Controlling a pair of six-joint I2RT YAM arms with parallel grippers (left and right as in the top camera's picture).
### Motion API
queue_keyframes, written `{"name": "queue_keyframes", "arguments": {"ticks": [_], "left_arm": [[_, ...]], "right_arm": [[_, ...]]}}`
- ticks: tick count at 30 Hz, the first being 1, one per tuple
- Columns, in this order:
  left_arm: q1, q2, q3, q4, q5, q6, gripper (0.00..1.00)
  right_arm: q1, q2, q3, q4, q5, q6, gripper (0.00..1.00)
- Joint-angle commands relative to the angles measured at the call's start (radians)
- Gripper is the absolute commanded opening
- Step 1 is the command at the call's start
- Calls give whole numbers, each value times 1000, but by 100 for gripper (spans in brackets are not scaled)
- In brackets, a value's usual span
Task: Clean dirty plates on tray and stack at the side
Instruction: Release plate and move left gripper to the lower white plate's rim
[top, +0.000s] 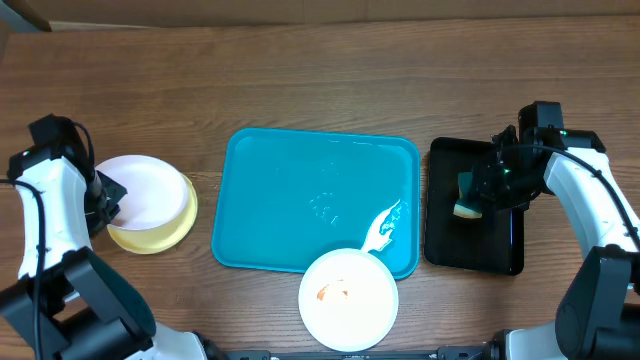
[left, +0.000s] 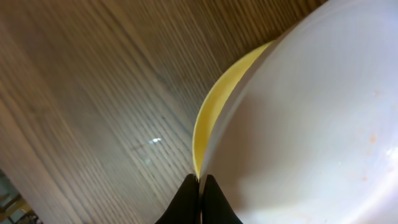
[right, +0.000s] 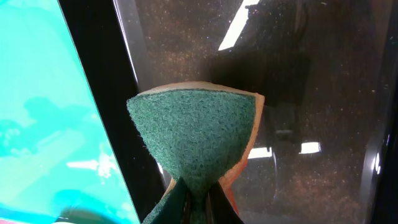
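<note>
The turquoise tray (top: 300, 190) lies mid-table and also shows in the right wrist view (right: 43, 124). A white plate with orange-red smears (top: 348, 298) sits at the tray's front edge, overlapping its rim. At the left, a second white plate (top: 148, 188) is held tilted above the pale yellow-green plate (top: 150, 238). My left gripper (top: 108, 200) is shut on the white plate's rim (left: 298, 112), with the yellow-green rim (left: 214, 106) just beside the fingertips (left: 200, 185). My right gripper (right: 198, 199) is shut on a green sponge (right: 196, 134), held over the black tray (top: 470, 250).
The black tray (right: 311, 93) stands right of the turquoise tray. A white streak (top: 383, 226) lies on the turquoise tray's right front part. Bare wooden tabletop (top: 300, 80) runs behind and to the left (left: 81, 112).
</note>
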Motion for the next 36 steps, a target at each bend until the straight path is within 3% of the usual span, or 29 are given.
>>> {"name": "queue_keyframes", "arguments": {"ticks": [1, 2, 3, 4, 8, 12, 15, 18, 20, 25, 30, 36], "left_arm": [[-2, 15, -4, -10, 38, 23, 36], [-2, 15, -4, -14, 39, 23, 55], [-2, 15, -3, -19, 40, 23, 65], [-2, 15, -3, -22, 42, 23, 66], [-3, 13, 3, -36, 85, 47, 64], [-25, 3, 16, -22, 283, 160, 60], [-84, -16, 16, 18, 493, 305, 61], [-202, -26, 16, 47, 710, 532, 63], [-296, -23, 15, 46, 758, 641, 64], [-550, -22, 13, 47, 688, 781, 63], [-801, -22, 13, 48, 541, 786, 63], [-1001, -21, 5, 60, 450, 785, 63]], "right_arm": [[-1, -17, -4, 3, -8, -8, 4], [-1, -17, -4, 2, -8, -8, 4], [-1, -17, -4, 1, -8, -8, 4], [-1, -17, -4, 1, -8, -8, 4], [-1, -17, -4, 0, -8, -8, 4], [-1, -17, -4, -1, -8, -8, 4], [-1, -17, -4, -1, -8, -8, 4], [-1, -17, -4, 0, -8, -8, 4], [-1, -17, -4, 2, -8, -8, 4], [-1, -17, -4, 0, -8, -8, 4], [-1, -17, -4, 0, -8, -8, 4], [-1, -17, -4, -1, -8, -8, 4]]}}
